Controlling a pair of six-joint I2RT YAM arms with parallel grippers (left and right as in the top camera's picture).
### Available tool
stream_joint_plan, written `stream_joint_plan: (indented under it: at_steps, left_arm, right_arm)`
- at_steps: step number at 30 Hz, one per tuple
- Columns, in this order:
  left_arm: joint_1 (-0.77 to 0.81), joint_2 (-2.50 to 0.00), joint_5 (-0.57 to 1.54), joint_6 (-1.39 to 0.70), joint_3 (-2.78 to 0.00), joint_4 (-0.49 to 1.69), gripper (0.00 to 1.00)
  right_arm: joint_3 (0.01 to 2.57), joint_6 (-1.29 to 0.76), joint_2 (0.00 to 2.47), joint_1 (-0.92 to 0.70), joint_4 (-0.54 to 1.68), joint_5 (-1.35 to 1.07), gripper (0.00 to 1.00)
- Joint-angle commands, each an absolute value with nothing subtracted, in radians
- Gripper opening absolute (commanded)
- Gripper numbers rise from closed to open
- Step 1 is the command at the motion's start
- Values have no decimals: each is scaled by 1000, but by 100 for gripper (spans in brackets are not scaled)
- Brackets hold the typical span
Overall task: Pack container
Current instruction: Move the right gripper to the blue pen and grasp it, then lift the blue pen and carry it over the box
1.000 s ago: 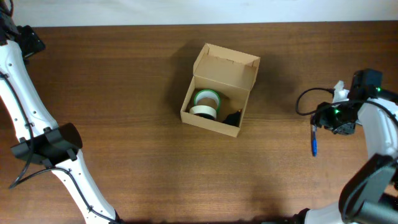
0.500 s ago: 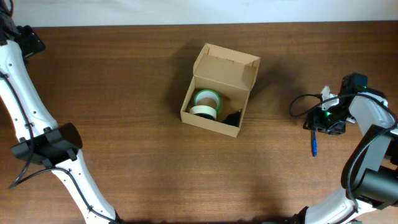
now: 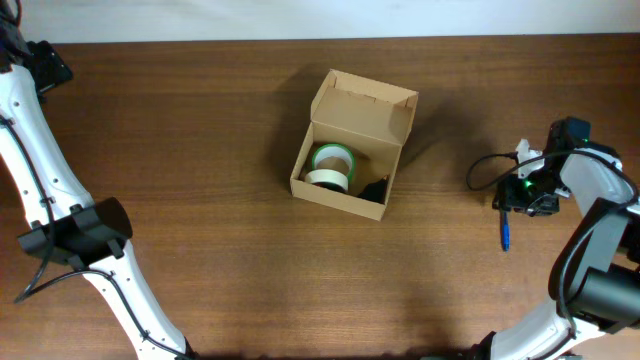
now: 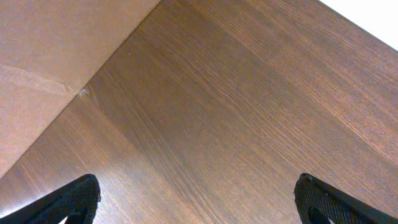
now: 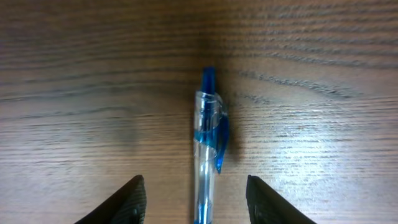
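Observation:
The container (image 3: 344,196), a tan cardboard box with its flap lid open, sits mid-table. Inside lie a green-and-white tape roll (image 3: 331,160), a cream tape roll (image 3: 326,178) and a black item (image 3: 375,188). A blue pen (image 3: 505,231) lies on the table at the right. My right gripper (image 5: 198,202) is open low over it, a finger on each side of the pen (image 5: 208,149), not touching. In the overhead view the right gripper (image 3: 523,193) sits at the pen's far end. My left gripper (image 4: 199,202) is open and empty over bare wood.
A flat cardboard surface (image 4: 43,68) fills the upper left of the left wrist view. The left arm (image 3: 50,200) runs along the table's left edge. A black cable (image 3: 490,165) loops beside the right wrist.
The right gripper moved left and toward the pen over the first half second, then moved down. The box and left arm have not moved.

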State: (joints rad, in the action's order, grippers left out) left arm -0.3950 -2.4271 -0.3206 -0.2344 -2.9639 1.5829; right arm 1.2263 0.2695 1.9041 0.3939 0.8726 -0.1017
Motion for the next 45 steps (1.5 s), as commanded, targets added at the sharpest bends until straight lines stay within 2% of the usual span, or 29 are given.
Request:
stream_joint_plan:
  at_steps: [1, 6, 14, 16, 23, 33, 39, 45]
  left_arm:
    - [-396, -2408, -317, -230, -2960, 1584, 100]
    - [-396, -2408, -317, -230, -2960, 1584, 100]
    - [-396, -2408, -317, -230, -2960, 1584, 100]
    - [-396, -2408, -317, -230, -2960, 1584, 100]
    - [-396, -2408, -317, -230, -2960, 1584, 100]
    - [-396, -2408, -317, -230, -2960, 1584, 100]
    - [-396, -2408, -317, -230, -2960, 1584, 100]
    - [-396, -2408, -317, -230, -2960, 1584, 100]
  right_arm:
    - [1225, 273, 1946, 394, 871, -76, 50]
    - [1222, 246, 1981, 394, 870, -67, 40]
    - [1222, 185, 2002, 394, 847, -71, 12]
    - [1223, 182, 2002, 394, 846, -77, 9]
    - [1291, 182, 1998, 393, 853, -213, 6]
    - [1687, 181, 1994, 336, 1093, -263, 6]
    - [1957, 140, 1994, 215, 1224, -263, 4]
    - [2185, 181, 1994, 17, 1349, -259, 4]
